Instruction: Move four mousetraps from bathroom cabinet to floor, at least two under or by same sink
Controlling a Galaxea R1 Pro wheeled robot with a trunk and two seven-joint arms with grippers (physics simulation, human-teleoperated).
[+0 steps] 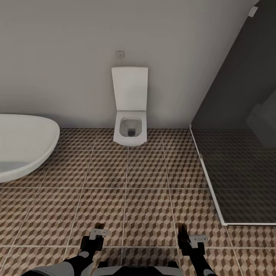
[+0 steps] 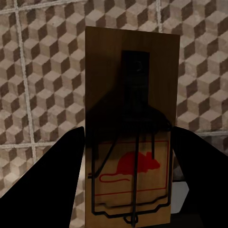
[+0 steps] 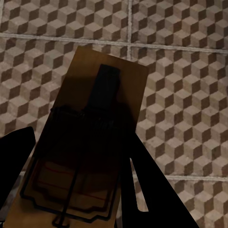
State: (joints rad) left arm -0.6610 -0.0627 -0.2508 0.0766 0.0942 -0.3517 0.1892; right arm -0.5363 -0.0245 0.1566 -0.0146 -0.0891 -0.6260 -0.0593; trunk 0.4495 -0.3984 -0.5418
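Two mousetraps are in my hands. In the left wrist view, a brown wooden mousetrap [image 2: 130,85] with wire parts and a red mouse print sits between the dark fingers [image 2: 52,185] of my left gripper [image 2: 128,142], which is shut on it. My right gripper [image 3: 80,147] is likewise shut on a second mousetrap [image 3: 104,95]. In the head view both grippers, left [image 1: 99,229] and right [image 1: 184,232], hang low over the cube-patterned bathroom floor [image 1: 145,199], each with a small brown plate sticking forward. The cabinet, the sink and the other mousetraps are out of view.
A white square toilet [image 1: 130,128] with its lid up stands at the far wall ahead. The white oval bathtub [image 1: 23,145] is at the left. A dark glass shower enclosure [image 1: 237,161] with a white base rail takes up the right.
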